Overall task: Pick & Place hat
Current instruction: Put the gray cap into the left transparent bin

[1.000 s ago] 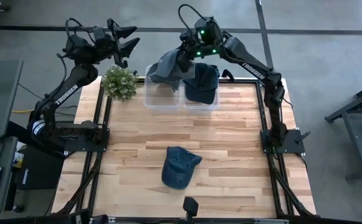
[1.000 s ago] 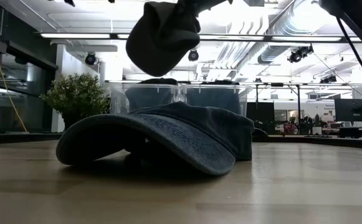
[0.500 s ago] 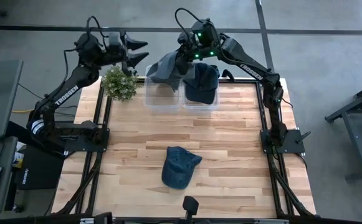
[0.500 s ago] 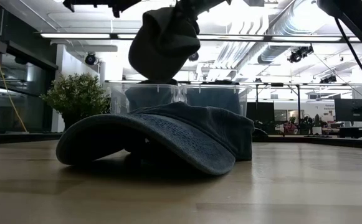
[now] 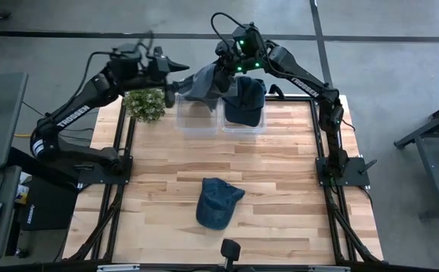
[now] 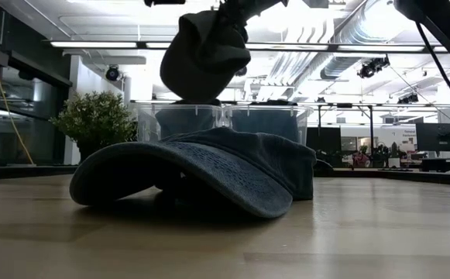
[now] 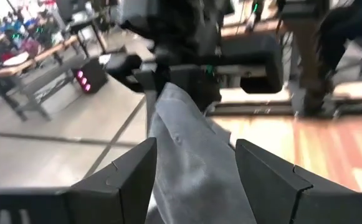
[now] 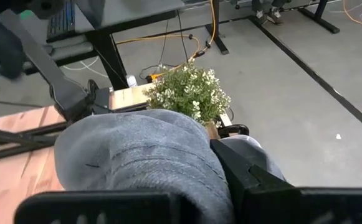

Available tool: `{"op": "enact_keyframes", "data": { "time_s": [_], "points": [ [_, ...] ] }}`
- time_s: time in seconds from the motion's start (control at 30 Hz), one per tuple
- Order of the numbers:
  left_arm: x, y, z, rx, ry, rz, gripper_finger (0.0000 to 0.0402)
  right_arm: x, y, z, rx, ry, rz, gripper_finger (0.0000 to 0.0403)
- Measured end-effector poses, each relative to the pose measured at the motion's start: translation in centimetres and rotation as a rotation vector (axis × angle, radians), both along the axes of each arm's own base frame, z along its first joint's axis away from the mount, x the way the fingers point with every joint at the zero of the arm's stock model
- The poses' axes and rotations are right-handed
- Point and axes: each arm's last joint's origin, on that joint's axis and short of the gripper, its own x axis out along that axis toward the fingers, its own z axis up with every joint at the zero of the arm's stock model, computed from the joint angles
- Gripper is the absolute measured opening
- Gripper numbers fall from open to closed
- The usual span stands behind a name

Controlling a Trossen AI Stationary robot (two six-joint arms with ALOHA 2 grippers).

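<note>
My right gripper (image 5: 225,69) is shut on a grey hat (image 5: 202,80), which hangs over the left of two clear bins (image 5: 196,119) at the table's far edge. The hat also shows in the low view (image 6: 205,54). My left gripper (image 5: 181,70) is open at the hat's left side. In the left wrist view its fingers (image 7: 128,180) stand on either side of the grey hat (image 7: 190,149). A dark blue hat (image 5: 243,102) lies in the right bin. Another blue hat (image 5: 217,202) rests crown up on the table near the front. My right gripper holds the grey hat by its upper right part (image 5: 217,74), with the cloth bunched between its fingers (image 8: 249,180). The fingers come from the table's right, slanting down. The hat hangs below them, its lower end (image 6: 201,94) about level with the bin's rim.
A small potted plant (image 5: 145,103) stands at the table's far left corner, just under my left arm. The two bins (image 6: 225,122) stand side by side. The wooden table (image 5: 279,174) lies bare around the front hat.
My left gripper has swung toward the table's right, from above the plant to the grey hat, and now has its open fingers around it. My right gripper has lowered the grey hat a little toward the left bin.
</note>
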Motion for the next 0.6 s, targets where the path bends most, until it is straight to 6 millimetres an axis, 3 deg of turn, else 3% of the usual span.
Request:
{"op": "enact_keyframes", "data": {
  "time_s": [0.4, 0.6],
  "points": [
    [4.9, -2.5, -1.5, 0.121, 0.148, 0.119, 0.0213, -0.2, -0.3, 0.0, -0.034, 0.005, 0.008, 0.0039],
    [6.0, -3.2, -1.8, 0.189, 0.186, 0.264, 0.0213, -0.2, -0.3, 0.0, -0.042, 0.008, 0.009, 0.0039]
  ]
}}
